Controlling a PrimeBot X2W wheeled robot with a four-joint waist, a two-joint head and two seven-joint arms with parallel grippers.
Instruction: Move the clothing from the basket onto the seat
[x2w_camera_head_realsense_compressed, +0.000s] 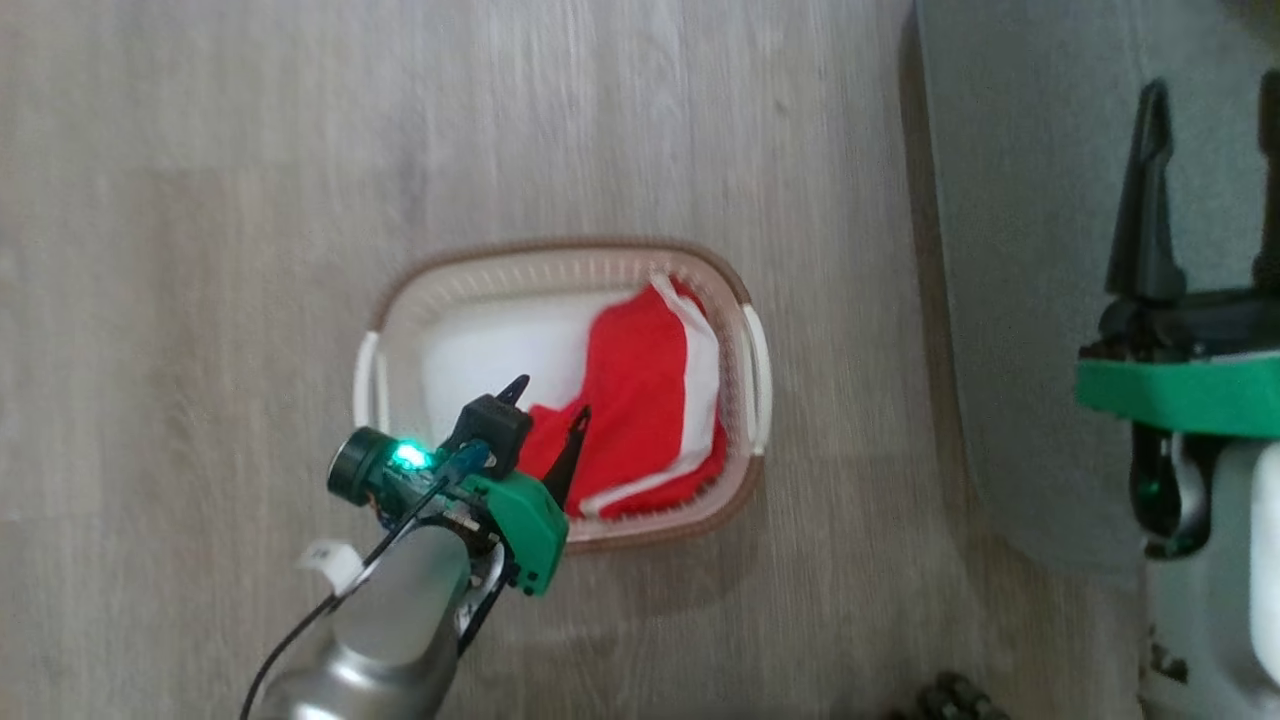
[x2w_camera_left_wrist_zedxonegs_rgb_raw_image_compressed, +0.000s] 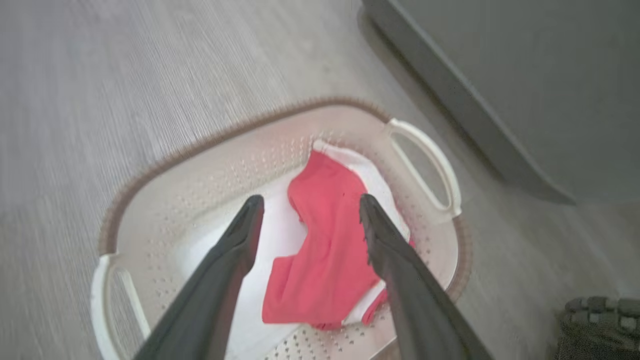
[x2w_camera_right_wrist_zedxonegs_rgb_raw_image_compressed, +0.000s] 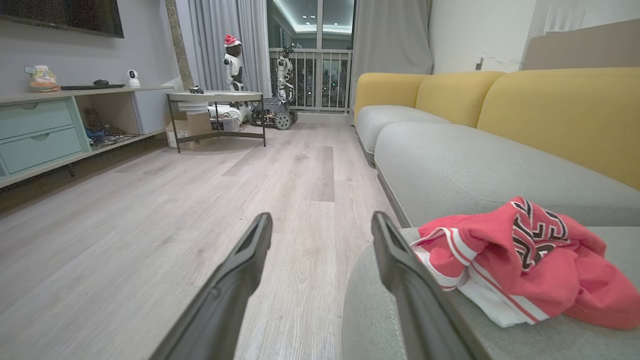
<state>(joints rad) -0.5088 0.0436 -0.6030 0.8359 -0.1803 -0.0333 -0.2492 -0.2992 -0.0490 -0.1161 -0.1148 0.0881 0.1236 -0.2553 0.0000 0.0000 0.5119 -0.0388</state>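
Red shorts (x2w_camera_head_realsense_compressed: 645, 400) with a white side stripe lie in the right half of the cream basket (x2w_camera_head_realsense_compressed: 400, 300) on the floor. My left gripper (x2w_camera_head_realsense_compressed: 548, 398) hangs open over the basket's near side, its fingers above the shorts' near end; in the left wrist view the shorts (x2w_camera_left_wrist_zedxonegs_rgb_raw_image_compressed: 325, 250) show between the spread fingers (x2w_camera_left_wrist_zedxonegs_rgb_raw_image_compressed: 240, 240). The red jersey (x2w_camera_right_wrist_zedxonegs_rgb_raw_image_compressed: 530, 260) with dark lettering lies crumpled on the grey-green seat (x2w_camera_right_wrist_zedxonegs_rgb_raw_image_compressed: 480, 170). My right gripper (x2w_camera_right_wrist_zedxonegs_rgb_raw_image_compressed: 320, 225) is open and empty at the seat's edge, just left of the jersey, and also shows at the right of the head view (x2w_camera_head_realsense_compressed: 1210, 180).
Pale wood floor surrounds the basket (x2w_camera_left_wrist_zedxonegs_rgb_raw_image_compressed: 425, 160). The seat's edge (x2w_camera_head_realsense_compressed: 1010, 300) runs along the right of the basket. A dark knobbly object (x2w_camera_left_wrist_zedxonegs_rgb_raw_image_compressed: 595, 320) sits on the floor near the seat. Further off stand a low table (x2w_camera_right_wrist_zedxonegs_rgb_raw_image_compressed: 215, 97), a drawer unit (x2w_camera_right_wrist_zedxonegs_rgb_raw_image_compressed: 40, 135) and yellow sofa backs (x2w_camera_right_wrist_zedxonegs_rgb_raw_image_compressed: 560, 115).
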